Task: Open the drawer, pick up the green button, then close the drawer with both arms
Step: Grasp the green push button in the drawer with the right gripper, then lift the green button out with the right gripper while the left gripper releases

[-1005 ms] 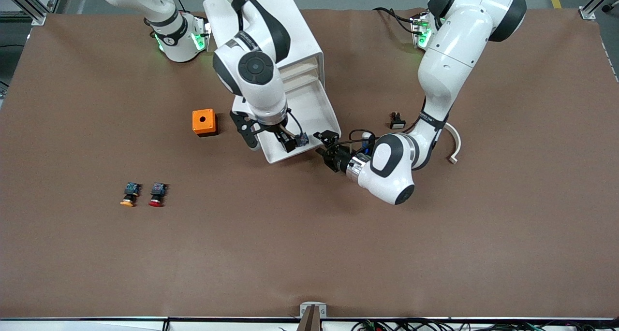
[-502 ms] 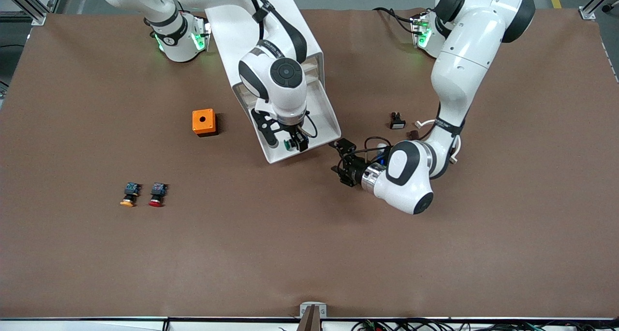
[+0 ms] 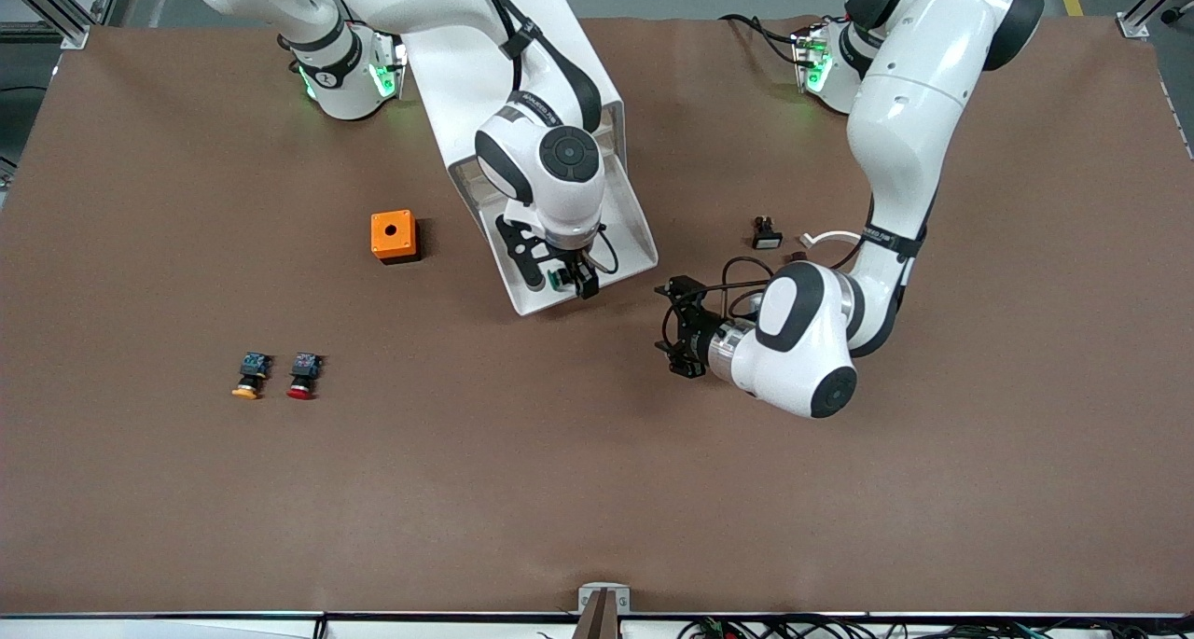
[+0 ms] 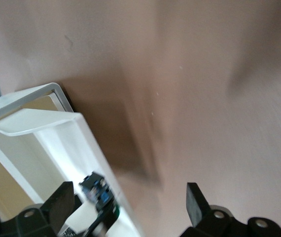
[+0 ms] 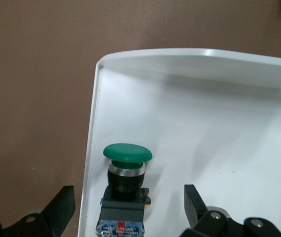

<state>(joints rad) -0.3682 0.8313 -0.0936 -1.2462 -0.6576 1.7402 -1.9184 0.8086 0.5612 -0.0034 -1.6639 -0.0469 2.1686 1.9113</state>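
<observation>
Brown table [image 3: 597, 490]: your right gripper [image 3: 571, 279] hangs released over the drawer [image 3: 627, 217] (pulled out) and button [image 5: 127, 178]; your left gripper [image 3: 679, 329] hovers released beside it.

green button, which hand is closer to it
Right. The right hand is over the open drawer with the green button between its open fingers; the left hand is beside the drawer.

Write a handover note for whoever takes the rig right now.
Right gripper: open, over the pulled-out drawer, fingers either side of the green button, not gripping.
Left gripper: open, empty, over bare table beside the drawer's front.
Done: drawer open.
Left: grasp and lift out the button, then push the drawer into the cabinet.
</observation>
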